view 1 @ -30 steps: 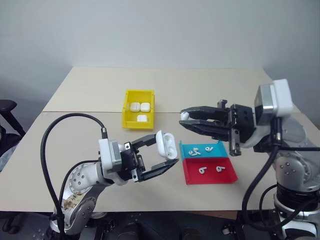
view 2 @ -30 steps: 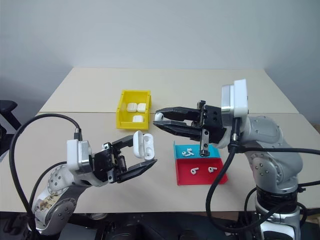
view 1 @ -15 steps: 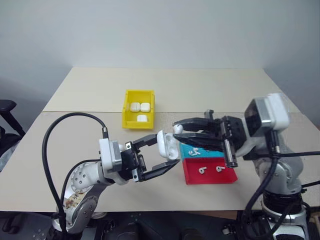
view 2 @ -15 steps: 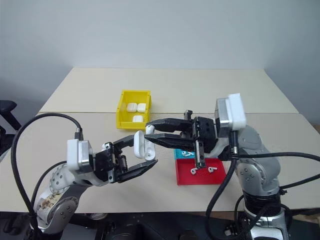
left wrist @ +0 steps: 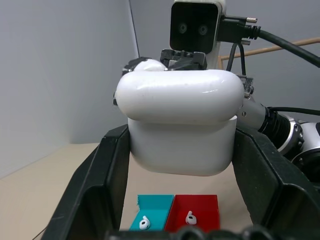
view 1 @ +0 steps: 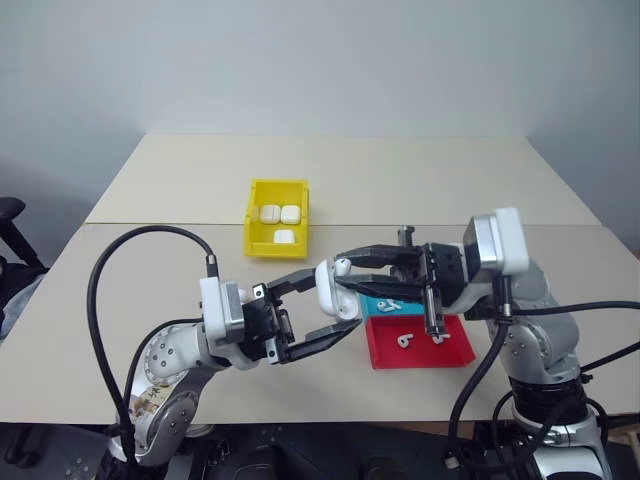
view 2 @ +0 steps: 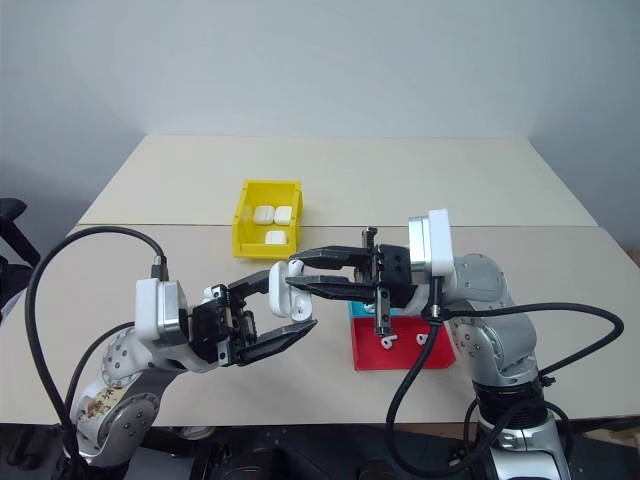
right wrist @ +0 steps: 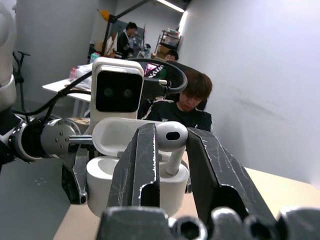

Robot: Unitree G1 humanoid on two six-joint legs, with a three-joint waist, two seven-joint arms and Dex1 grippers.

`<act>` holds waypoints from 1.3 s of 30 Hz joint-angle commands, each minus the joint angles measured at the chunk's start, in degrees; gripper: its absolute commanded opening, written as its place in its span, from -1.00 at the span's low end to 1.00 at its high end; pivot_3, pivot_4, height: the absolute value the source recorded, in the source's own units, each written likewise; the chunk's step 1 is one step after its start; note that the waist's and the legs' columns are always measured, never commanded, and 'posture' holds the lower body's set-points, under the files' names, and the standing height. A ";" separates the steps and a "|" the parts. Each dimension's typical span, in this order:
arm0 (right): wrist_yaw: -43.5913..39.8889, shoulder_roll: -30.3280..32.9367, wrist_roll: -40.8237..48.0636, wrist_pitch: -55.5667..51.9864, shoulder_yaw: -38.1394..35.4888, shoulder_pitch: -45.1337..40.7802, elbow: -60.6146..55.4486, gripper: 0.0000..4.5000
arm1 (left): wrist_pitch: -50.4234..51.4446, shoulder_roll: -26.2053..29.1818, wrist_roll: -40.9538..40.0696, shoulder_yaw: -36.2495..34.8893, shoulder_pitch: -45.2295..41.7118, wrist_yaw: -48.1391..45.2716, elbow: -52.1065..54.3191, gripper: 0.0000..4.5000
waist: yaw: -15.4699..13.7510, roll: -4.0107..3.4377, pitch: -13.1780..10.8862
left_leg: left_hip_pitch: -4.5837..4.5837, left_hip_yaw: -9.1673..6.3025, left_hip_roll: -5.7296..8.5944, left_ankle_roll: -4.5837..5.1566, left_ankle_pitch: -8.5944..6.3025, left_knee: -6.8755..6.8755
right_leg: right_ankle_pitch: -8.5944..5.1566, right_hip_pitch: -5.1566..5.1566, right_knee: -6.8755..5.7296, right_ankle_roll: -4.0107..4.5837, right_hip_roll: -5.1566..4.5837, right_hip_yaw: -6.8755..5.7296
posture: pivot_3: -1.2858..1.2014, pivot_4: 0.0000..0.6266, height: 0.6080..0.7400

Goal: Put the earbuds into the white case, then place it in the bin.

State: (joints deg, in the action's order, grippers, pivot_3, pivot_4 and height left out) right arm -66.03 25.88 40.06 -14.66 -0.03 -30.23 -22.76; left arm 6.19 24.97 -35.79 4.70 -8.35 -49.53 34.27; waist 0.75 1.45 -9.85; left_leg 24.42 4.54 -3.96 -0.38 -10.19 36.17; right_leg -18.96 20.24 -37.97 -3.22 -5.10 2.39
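Note:
My left gripper is shut on the white case, held up over the table's front with its lid flipped open. In the left wrist view the case sits between both black fingers. My right gripper reaches in from the right, shut on one earbud pinched at its fingertips. That earbud hangs right at the case's open top, stem pointing down toward the base. I cannot tell whether the stem touches it. The yellow bin stands further back on the table.
Three closed white cases lie in the bin. A blue tray and a red tray sit under my right arm, with loose earbuds in them. A person sits beyond the table.
My right gripper has carried the earbud leftward and a little down, from above the trays to the open case. The left gripper and case stayed in place.

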 commanded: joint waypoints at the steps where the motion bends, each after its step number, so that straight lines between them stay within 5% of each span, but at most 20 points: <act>1: -0.93 0.62 -0.31 1.85 0.19 0.32 -0.69 -0.71 | -1.24 -0.54 0.08 0.15 -0.58 -0.11 1.19 0.22 | 0.00 0.00 0.00 | 0.00 0.00 0.00 0.00 0.00 0.00 | 0.00 0.00 0.00 0.00 0.00 0.00 | 0.03 -0.52 1.00; 5: -2.19 1.23 -0.48 1.89 0.74 0.66 -0.68 -0.71 | -1.38 -0.87 0.33 0.20 -0.67 -0.13 1.00 0.22 | 0.00 0.00 0.00 | 0.00 0.00 0.00 0.00 0.00 0.00 | 0.00 0.00 0.00 0.00 0.00 0.00 | 0.03 -0.52 1.00; 10: -3.54 2.01 -1.94 2.80 1.89 1.08 -0.81 -0.05 | -1.27 -1.15 0.88 0.27 -0.78 -0.08 0.81 0.22 | -0.01 0.00 0.00 | 0.00 0.00 0.00 0.00 0.00 -0.01 | 0.00 0.00 0.01 0.00 0.00 0.00 | 0.03 -0.52 1.00; 18: -6.06 5.41 -1.47 3.53 0.40 1.17 -0.47 -0.05 | -1.29 -0.63 2.50 -0.49 -0.27 -0.04 -0.22 0.22 | -0.02 0.00 0.00 | 0.00 0.00 0.00 0.00 0.00 -0.02 | 0.00 0.00 0.02 0.00 0.00 0.00 | 0.03 -0.52 1.00; 22: -8.80 14.64 -2.93 -0.44 -0.98 -1.86 1.15 -0.05 | -5.62 1.92 7.39 -2.58 0.36 -2.33 -4.94 0.22 | -0.06 -0.01 -0.01 | 0.00 0.02 0.01 0.00 0.00 -0.03 | 0.00 -0.01 0.04 0.00 -0.02 0.00 | 0.03 -0.52 1.00; 29: -16.52 28.43 -22.05 4.14 9.17 -13.24 14.07 -0.05 | -12.53 4.32 12.48 -4.13 3.47 -3.94 -10.43 0.22 | 0.27 -0.01 -0.01 | -0.04 0.12 -0.01 0.01 -0.01 -0.16 | 0.00 0.03 0.21 0.01 -0.03 0.04 | 0.03 -0.52 1.00; 39: -20.41 24.62 -46.55 27.56 24.48 -28.35 39.79 -0.05 | -13.60 2.74 15.39 -2.28 8.04 -0.79 -7.94 0.22 | 0.09 -0.01 -0.01 | 0.06 0.27 -0.02 0.04 -0.02 -0.24 | 0.00 0.15 0.37 0.01 -0.06 0.06 | 0.03 -0.52 1.00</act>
State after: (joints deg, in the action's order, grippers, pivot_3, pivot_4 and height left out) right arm -85.03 50.43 -4.72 9.82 24.21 -56.61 15.51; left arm -6.04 27.85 -20.37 2.08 -0.74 -51.03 23.71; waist 0.84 1.44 -9.86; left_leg 24.48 4.81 -3.98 -0.34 -10.21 35.93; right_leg -18.96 20.39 -37.59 -3.21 -5.16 2.45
